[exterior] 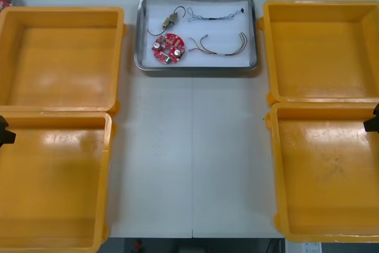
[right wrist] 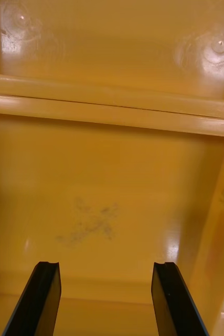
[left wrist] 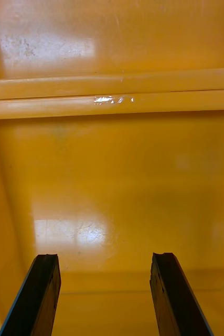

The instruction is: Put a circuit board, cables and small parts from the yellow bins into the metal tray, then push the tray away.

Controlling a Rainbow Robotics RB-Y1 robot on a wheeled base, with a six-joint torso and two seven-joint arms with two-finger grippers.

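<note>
We hold the left gripper [left wrist: 104, 258] and right gripper [right wrist: 105, 265] open over the near yellow bins [exterior: 53, 182] while the tray [exterior: 256, 34] carries a circuit board [exterior: 169, 48] and cables [exterior: 222, 47].

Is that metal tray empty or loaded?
Loaded: the metal tray holds a red circuit board, cables and a small metal part. Left gripper and right gripper hang open over yellow bins.
</note>
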